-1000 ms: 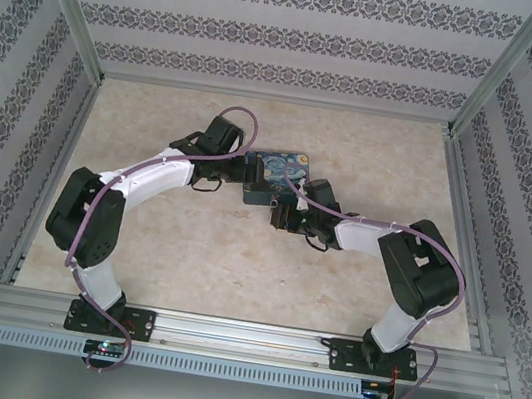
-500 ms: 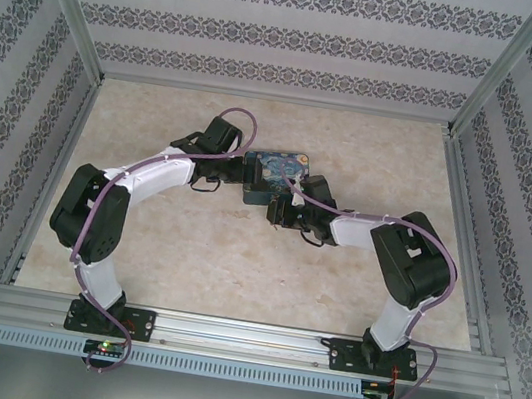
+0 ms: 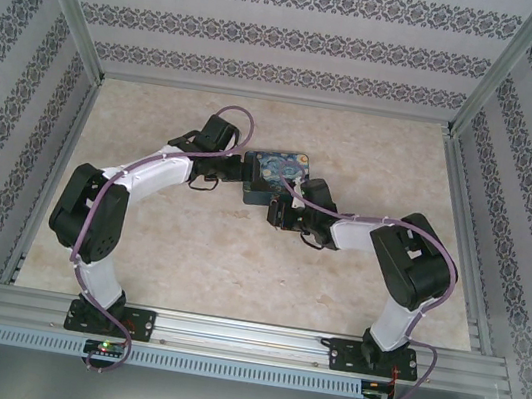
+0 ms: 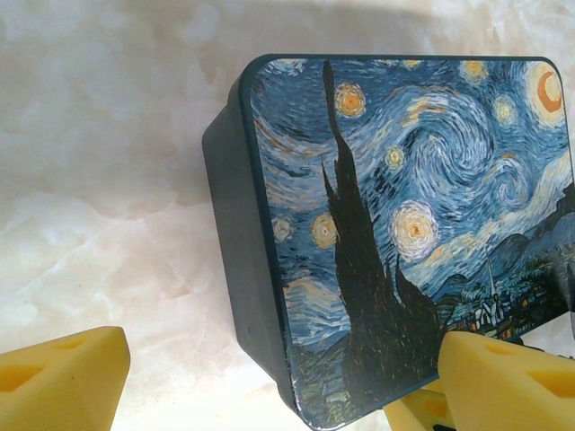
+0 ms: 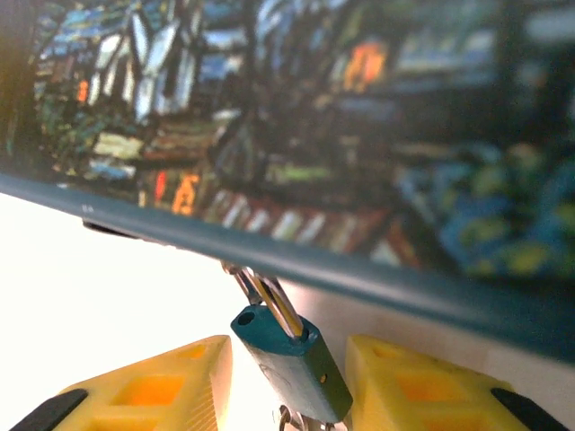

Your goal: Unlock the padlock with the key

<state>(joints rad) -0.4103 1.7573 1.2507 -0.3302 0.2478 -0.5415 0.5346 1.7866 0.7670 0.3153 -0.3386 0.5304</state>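
The small teal padlock [image 5: 292, 364] hangs by its silvery shackle [image 5: 269, 296] from the lower edge of the painted tin [image 5: 296, 135]. One shackle hole in its top is empty. My right gripper [image 5: 287, 382] straddles the lock: the right finger [image 5: 422, 386] is at its side and the left finger [image 5: 171, 386] stands off with a gap. A silvery ring [image 5: 301, 417] peeks out under the lock; I cannot make out the key itself. My left gripper [image 4: 283, 377] is wide open, with the tin's [image 4: 404, 224] near corner between its fingers.
From above, the tin [image 3: 276, 171] lies mid-table with the left gripper [image 3: 240, 170] on its left and the right gripper [image 3: 283, 207] at its near side. Patterned walls and metal rails [image 3: 463, 231] enclose the marble-look table [image 3: 157, 122].
The right arm has shifted slightly left toward the tin and its jaws have narrowed around the padlock. The left arm and tin have not moved.
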